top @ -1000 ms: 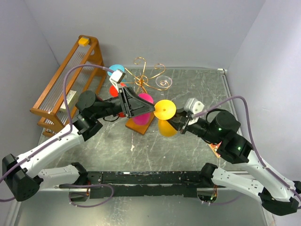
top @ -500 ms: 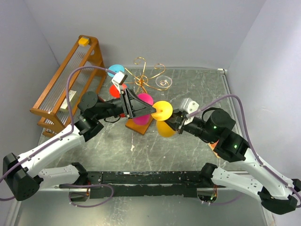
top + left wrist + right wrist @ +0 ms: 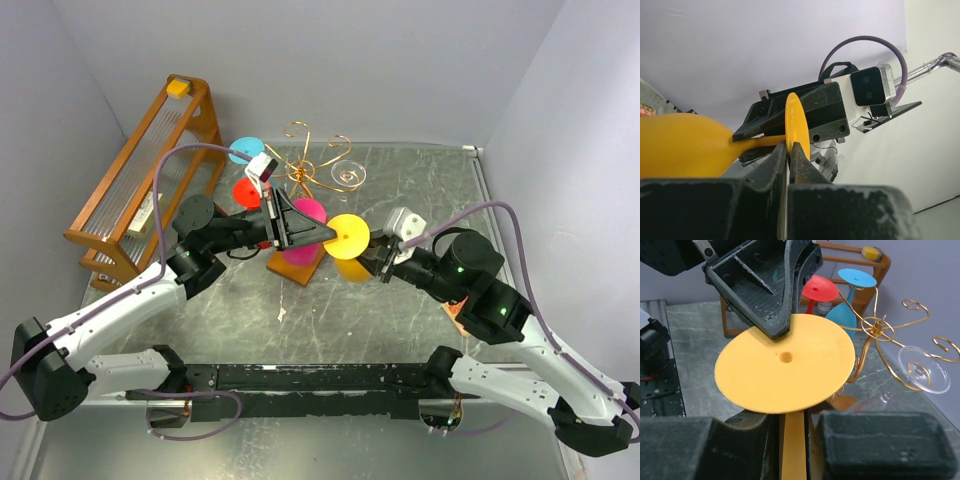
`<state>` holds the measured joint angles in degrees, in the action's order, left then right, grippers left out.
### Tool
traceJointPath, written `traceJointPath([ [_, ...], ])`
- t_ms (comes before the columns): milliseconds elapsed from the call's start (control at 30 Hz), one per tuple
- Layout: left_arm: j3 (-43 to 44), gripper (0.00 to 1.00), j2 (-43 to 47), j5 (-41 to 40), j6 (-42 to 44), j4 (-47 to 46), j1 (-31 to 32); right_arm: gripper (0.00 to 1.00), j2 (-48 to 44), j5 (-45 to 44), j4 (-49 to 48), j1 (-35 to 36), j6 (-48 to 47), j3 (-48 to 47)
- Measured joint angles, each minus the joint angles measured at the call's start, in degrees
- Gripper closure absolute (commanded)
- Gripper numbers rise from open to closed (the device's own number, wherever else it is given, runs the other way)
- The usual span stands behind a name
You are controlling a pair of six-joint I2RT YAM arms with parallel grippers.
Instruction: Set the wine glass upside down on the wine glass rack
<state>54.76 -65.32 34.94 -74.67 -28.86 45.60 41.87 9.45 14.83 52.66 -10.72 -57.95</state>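
A yellow wine glass is held upside down above the table, its foot disc up and its bowl down. My right gripper is shut on its stem. My left gripper is shut on the rim of the foot disc, pinching it edge-on. In the top view the left gripper and right gripper meet at the glass, just right of the wine glass rack, a gold wire stand on a brown wooden base.
A pink glass, a red glass, a blue glass and a clear glass hang on the rack's arms. A tall orange-brown slatted wooden frame stands at the far left by the wall.
My left gripper's jaws have closed onto the rim of the yellow foot disc. The right arm has held the glass in place, still gripping the stem.
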Motion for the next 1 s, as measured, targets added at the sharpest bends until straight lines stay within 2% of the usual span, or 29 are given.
traceJointPath([
  [100, 0.07, 0.93, -1.03, 0.52, -1.31, -1.79, 0.26, 0.99, -0.42, -0.26, 0.72, -0.11, -0.37, -0.26],
  [267, 0.44, 0.93, -1.64, 1.16, -1.84, -2.93, 0.57, 0.65, -0.63, -0.52, 3.26, -0.09, 0.46, -1.95],
  [500, 4.50, 0.93, -1.27, 1.33, 0.59, -2.54, 0.96, 0.39, -2.71, 0.11, 5.70, -0.09, 4.92, -6.58],
  [700, 10.38, 0.93, -0.02, 0.74, 4.94, 0.20, 1.01, 0.30, -6.67, 2.23, 6.40, -0.07, 8.20, -9.29],
  [867, 15.80, 0.93, 0.50, -1.73, 11.13, 5.51, 0.96, 0.29, -8.35, 3.15, 5.14, -0.07, 11.47, -10.36],
  [1000, 19.56, 0.93, 0.74, -4.94, 17.00, 10.62, 0.59, 0.28, -8.26, 0.13, 1.07, -0.04, 18.93, -10.21],
])
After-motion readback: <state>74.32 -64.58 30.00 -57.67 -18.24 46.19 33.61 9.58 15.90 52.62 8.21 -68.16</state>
